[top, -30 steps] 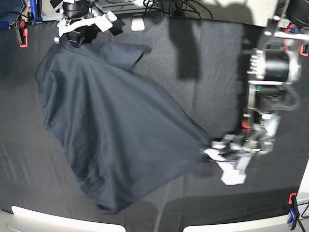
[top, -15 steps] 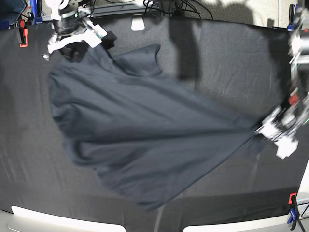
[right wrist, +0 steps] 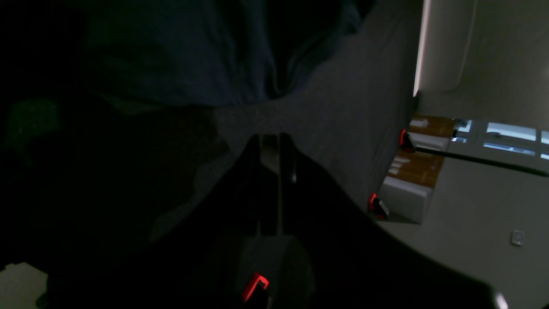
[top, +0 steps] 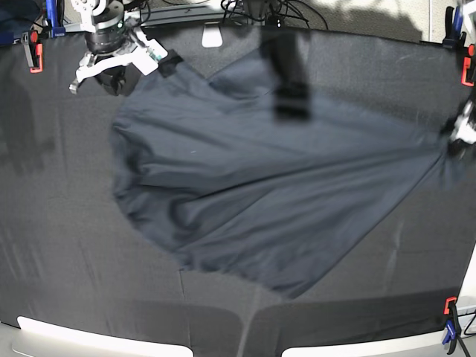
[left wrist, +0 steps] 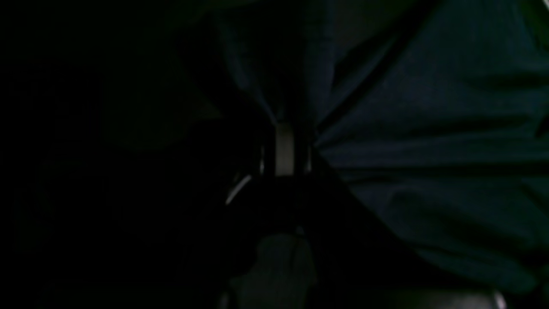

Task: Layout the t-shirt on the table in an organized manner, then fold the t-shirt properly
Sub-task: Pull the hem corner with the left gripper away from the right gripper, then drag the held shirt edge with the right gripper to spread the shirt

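T-shirt (top: pixel 245 201) now stretched wide across table (top: pixel 59 245), long axis far-left to right edge; earlier bunched at left. Spread progressing, still skewed, loose hem sagging near side. Right gripper (top: pixel 111 63) empty near far-left corner; left gripper (top: pixel 462 134) clamped on right corner. Not yet flat; folding not started.

Right arm (top: pixel 111 46): black wrist w/ white brackets, silver collar; left arm (top: pixel 462 132): white tip only.
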Robot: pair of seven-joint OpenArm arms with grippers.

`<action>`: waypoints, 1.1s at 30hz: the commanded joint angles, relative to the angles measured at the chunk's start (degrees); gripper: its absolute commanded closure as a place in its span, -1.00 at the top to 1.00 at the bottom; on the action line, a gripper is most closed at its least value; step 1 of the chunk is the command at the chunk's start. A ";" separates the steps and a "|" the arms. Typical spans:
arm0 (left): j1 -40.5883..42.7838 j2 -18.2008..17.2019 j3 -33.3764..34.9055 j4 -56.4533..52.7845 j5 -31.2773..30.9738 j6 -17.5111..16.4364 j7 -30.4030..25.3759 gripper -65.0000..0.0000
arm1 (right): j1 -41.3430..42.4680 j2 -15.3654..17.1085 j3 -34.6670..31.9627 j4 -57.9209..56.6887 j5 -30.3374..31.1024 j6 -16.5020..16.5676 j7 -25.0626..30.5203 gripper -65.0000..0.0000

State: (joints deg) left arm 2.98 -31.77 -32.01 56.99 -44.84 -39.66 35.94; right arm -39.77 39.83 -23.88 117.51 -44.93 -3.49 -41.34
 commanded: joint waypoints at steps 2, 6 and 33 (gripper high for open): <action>1.44 -1.57 -1.57 2.19 -1.44 -0.34 -1.18 -1.00 | -0.11 0.66 0.26 1.11 -1.05 -0.85 0.42 -0.75; 4.46 -1.49 -2.19 3.80 -3.74 -0.34 -0.98 -1.00 | -0.11 0.68 0.24 1.11 0.22 -0.74 1.51 -0.17; 4.46 2.67 -2.19 4.24 -3.45 -0.34 -0.98 -1.00 | 10.29 1.14 -5.95 -4.09 15.15 21.29 8.13 -0.06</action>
State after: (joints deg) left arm 8.03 -27.66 -33.78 60.16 -47.59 -39.48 36.03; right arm -29.19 40.64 -29.85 112.66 -30.20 16.80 -33.98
